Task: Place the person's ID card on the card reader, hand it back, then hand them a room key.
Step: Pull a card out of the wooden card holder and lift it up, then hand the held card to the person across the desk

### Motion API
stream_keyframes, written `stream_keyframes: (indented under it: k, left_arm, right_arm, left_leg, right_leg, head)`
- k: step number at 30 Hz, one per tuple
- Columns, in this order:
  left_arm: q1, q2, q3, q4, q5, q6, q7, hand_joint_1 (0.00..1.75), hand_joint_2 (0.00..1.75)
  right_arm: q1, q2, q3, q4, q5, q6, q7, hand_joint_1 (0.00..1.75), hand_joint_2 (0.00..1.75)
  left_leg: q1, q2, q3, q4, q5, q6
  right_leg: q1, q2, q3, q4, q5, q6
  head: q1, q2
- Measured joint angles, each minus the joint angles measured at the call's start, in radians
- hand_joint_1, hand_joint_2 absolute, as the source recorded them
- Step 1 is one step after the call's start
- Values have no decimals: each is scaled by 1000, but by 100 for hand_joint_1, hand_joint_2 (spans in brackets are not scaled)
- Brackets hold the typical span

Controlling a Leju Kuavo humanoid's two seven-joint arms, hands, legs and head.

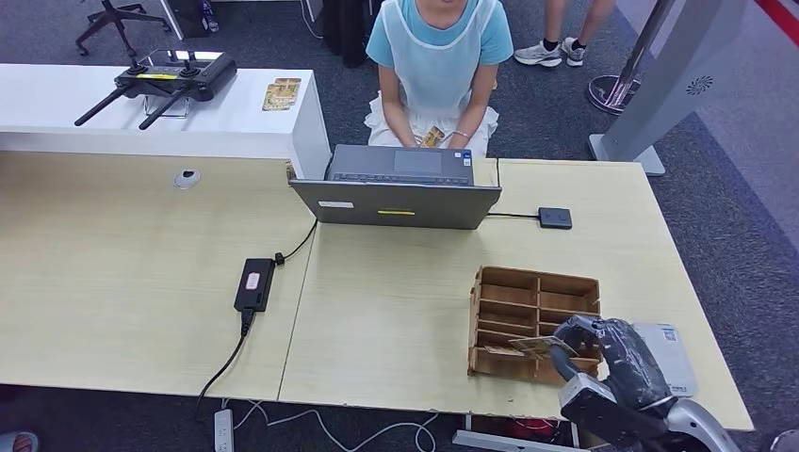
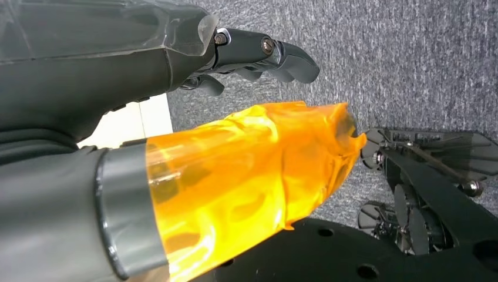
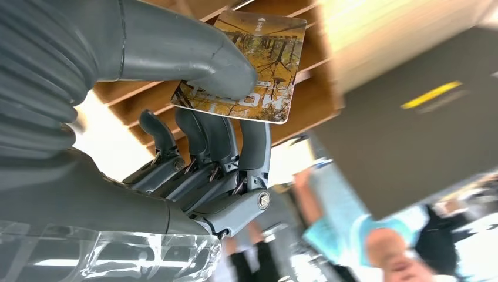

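Beyond the right hand (image 1: 603,353) stretched a pale wooden desk (image 1: 141,282) made of two joined tops, a white counter (image 1: 113,108) standing farther off to that hand's left, grey carpet (image 1: 735,188) lying past the desk, and an office chair base (image 1: 113,19) at the far left.

Grey right hand (image 3: 194,76) grips a card (image 3: 264,53) printed with brown autumn trees; brown wooden box (image 1: 528,301) (near the table's (image 1: 396,311) right front corner), pale table.

Glossy printed room key (image 3: 252,70), bare plywood organiser (image 1: 532,320), matt pale laminate desk (image 1: 396,320).
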Motion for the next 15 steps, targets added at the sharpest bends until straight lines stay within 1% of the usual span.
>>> stream_keyframes:
  k: [3, 6, 11, 15]
  left_arm:
    - [0, 2, -2, -4, 1, 3, -3, 0, 0]
    - [0, 6, -5, -11, 1, 3, -8, 0, 0]
    - [-1, 12, -17, -23, 1, 4, -13, 0, 0]
    - [-1, 14, -19, -26, 1, 4, -13, 0, 0]
  right_arm:
    - [-34, 1, -4, 0, -76, 53, -75, 154, 175]
    - [-79, 5, -4, 0, -130, 95, -123, 155, 175]
    - [-153, 12, -4, 9, -151, 109, -138, 155, 175]
    - [-172, 14, -4, 14, -153, 110, -139, 156, 175]
  left_leg:
    - [0, 0, 0, 0, 0, 0]
    - [0, 0, 1, 0, 0, 0]
    - [0, 0, 1, 0, 0, 0]
    - [0, 0, 1, 0, 0, 0]
  right_leg:
    - [0, 0, 0, 0, 0, 0]
    - [0, 0, 0, 0, 0, 0]
    - [0, 0, 1, 0, 0, 0]
    - [0, 0, 1, 0, 0, 0]
  head:
    - [0, 0]
    - [0, 0]
    - [0, 0]
    - [0, 0]
